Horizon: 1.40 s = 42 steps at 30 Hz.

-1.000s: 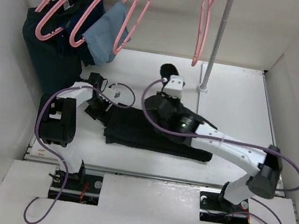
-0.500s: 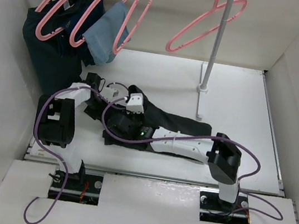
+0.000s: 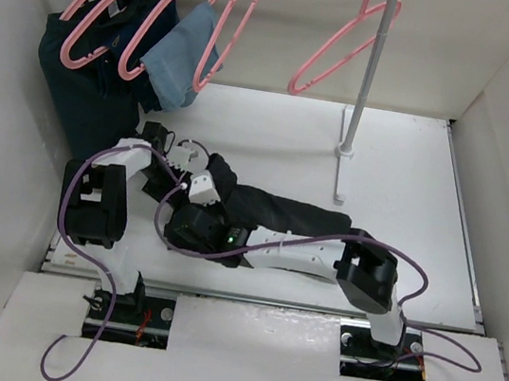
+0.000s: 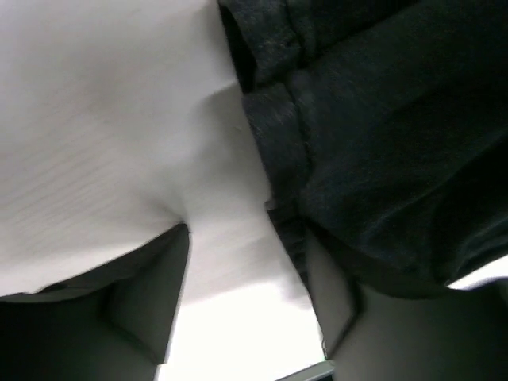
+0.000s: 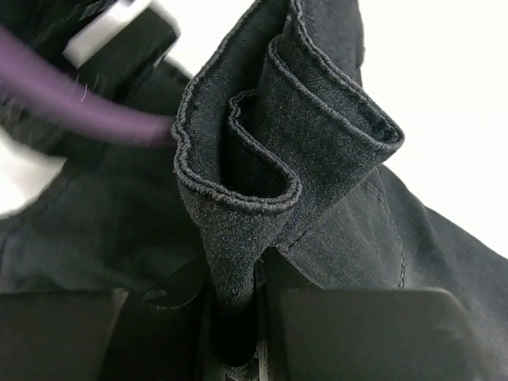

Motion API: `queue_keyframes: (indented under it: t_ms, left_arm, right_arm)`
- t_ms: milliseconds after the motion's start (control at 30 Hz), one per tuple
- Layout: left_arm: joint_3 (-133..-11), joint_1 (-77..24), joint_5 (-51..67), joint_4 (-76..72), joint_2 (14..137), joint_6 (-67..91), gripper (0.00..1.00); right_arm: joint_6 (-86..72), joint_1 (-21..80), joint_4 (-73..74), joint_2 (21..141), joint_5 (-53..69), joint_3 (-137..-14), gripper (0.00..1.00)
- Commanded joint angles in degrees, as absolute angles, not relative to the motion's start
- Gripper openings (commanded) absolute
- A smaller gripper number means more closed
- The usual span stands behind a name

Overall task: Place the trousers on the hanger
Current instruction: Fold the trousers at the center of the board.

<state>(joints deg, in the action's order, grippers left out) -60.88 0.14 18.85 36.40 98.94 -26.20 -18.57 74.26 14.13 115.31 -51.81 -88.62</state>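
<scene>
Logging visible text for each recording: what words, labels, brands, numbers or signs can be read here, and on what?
None: no readable text in any view. The long black fabric trousers, the thin pink plastic hanger and the white right arm carry no visible lettering; the arm's small green light shows no characters.

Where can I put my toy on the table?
Free: the white table right of the thin metal pole, and the strip between that pole and the hanging light-blue cloth. Crowded: the left, around the long black fabric trousers.
</scene>
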Motion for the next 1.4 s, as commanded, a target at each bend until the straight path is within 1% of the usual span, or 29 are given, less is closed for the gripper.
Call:
queue_keyframes:
  t_ms: [0, 33, 67, 100, 133, 233, 400, 433, 467, 500, 533, 567, 600, 633, 667, 700, 767, 900, 933, 1033, 1100, 1133, 1167, 1233, 1267, 1300, 1333, 1367]
  left_arm:
    - [-57.2, 0.6, 19.7, 33.9, 104.6, -27.3, 0.54]
    - [-57.2, 0.6, 20.2, 33.9, 104.6, -27.3, 0.42]
    - [-57.2, 0.6, 20.2, 33.9, 104.6, -27.3, 0.36]
    - [-57.2, 0.6, 20.2, 33.9, 104.1, -27.3, 0.32]
    - [-57.2, 0.6, 20.2, 33.9, 104.1, -27.3, 0.30]
    - [-57.2, 0.6, 20.2, 34.5, 104.1, -27.3, 0.30]
    - [-57.2, 0.6, 20.7, 35.1, 102.9, -27.3, 0.31]
    - [-57.2, 0.6, 20.7, 35.8, 102.9, -27.3, 0.34]
    - [-57.7, 1.3, 20.7, 35.8, 102.3, -28.0, 0.38]
    - [-57.7, 1.3, 20.1, 36.6, 101.3, -28.0, 0.45]
    - [-57.7, 2.4, 18.4, 37.2, 100.8, -28.6, 0.50]
    - [-58.5, 3.4, 17.3, 37.2, 99.8, -28.6, 0.56]
    - [-59.1, 6.1, 16.5, 38.0, 99.2, -28.6, 0.58]
    - [-61.0, 7.7, 15.5, 38.6, 99.2, -29.1, 0.60]
    - [-62.2, 9.4, 15.5, 40.1, 98.6, -29.1, 0.61]
    - [-63.6, 12.4, 15.5, 41.0, 98.1, -29.1, 0.61]
    - [-67.7, 14.5, 15.5, 43.6, 97.3, -29.7, 0.68]
    - [-72.2, 15.1, 18.2, 46.0, 92.5, -31.2, 0.68]
    - [-72.9, 15.1, 19.5, 46.8, 90.2, -32.3, 0.68]
    - [-75.0, 14.3, 24.1, 50.1, 86.7, -34.4, 0.68]
    - [-73.8, 10.8, 24.1, 52.4, 86.1, -37.1, 0.69]
    - [-72.8, 9.4, 24.1, 54.6, 85.6, -37.8, 0.71]
    - [-71.6, 6.8, 24.1, 55.4, 85.6, -37.8, 0.71]
    - [-66.9, 4.9, 22.8, 55.4, 85.0, -37.8, 0.72]
    - [-65.2, 4.2, 21.9, 54.2, 84.5, -36.8, 0.74]
    - [-63.5, 3.1, 20.9, 52.7, 84.5, -36.0, 0.75]
    - [-60.5, 2.6, 18.8, 51.3, 84.5, -35.2, 0.75]
    - [-59.4, 2.5, 17.8, 48.6, 84.5, -33.7, 0.77]
  right_arm:
    - [-14.0, 78.7, 6.1, 113.7, -53.4, -89.3, 0.00]
    - [-14.0, 79.4, 6.1, 113.0, -54.8, -90.0, 0.00]
    - [-14.0, 79.5, 6.1, 112.3, -56.5, -90.6, 0.00]
    - [-14.0, 79.5, 4.9, 111.5, -56.5, -91.2, 0.00]
    - [-11.1, 79.5, 3.4, 110.1, -54.9, -91.2, 0.00]
    - [-6.1, 79.5, -0.5, 110.3, -46.9, -90.6, 0.00]
    - [-2.3, 79.5, 0.2, 119.2, -38.8, -92.2, 0.00]
    - [-1.4, 79.5, 1.0, 120.5, -36.2, -93.8, 0.02]
    - [0.2, 79.5, 4.2, 122.9, -33.3, -94.9, 0.08]
    - [0.3, 79.5, 6.3, 124.0, -30.4, -96.1, 0.39]
    - [0.3, 79.5, 8.3, 124.9, -25.7, -97.3, 0.56]
    - [0.8, 79.5, 11.0, 125.5, -24.1, -98.1, 0.64]
    - [0.8, 79.5, 11.1, 125.5, -22.7, -98.1, 0.82]
    - [0.8, 79.5, 11.1, 124.9, -20.5, -97.4, 0.89]
    - [0.8, 79.5, 11.1, 124.1, -19.7, -95.8, 1.00]
    - [1.3, 79.5, 11.1, 122.0, -19.2, -95.2, 1.00]
    - [1.3, 79.5, 11.1, 119.4, -18.6, -94.5, 1.00]
    - [1.3, 79.5, 11.1, 110.0, -15.6, -91.8, 1.00]
    - [-0.2, 79.5, 11.1, 105.6, -14.9, -91.0, 1.00]
    - [-3.7, 78.8, 12.1, 99.0, -12.0, -85.0, 1.00]
    - [-10.7, 77.3, 12.7, 92.5, -12.0, -80.1, 1.00]
    - [-13.7, 75.4, 13.4, 90.4, -13.2, -74.2, 1.00]
    - [-20.2, 74.5, 15.0, 86.4, -14.6, -71.1, 1.00]
    - [-27.3, 71.5, 17.2, 82.3, -18.4, -64.9, 1.00]
    - [-31.2, 70.3, 20.4, 80.1, -19.5, -59.3, 1.00]
    - [-37.8, 69.1, 21.7, 75.5, -20.0, -56.4, 1.00]
    - [-40.9, 67.8, 22.9, 73.0, -20.7, -53.6, 1.00]
    - [-43.9, 64.8, 24.2, 70.3, -20.7, -48.3, 1.00]
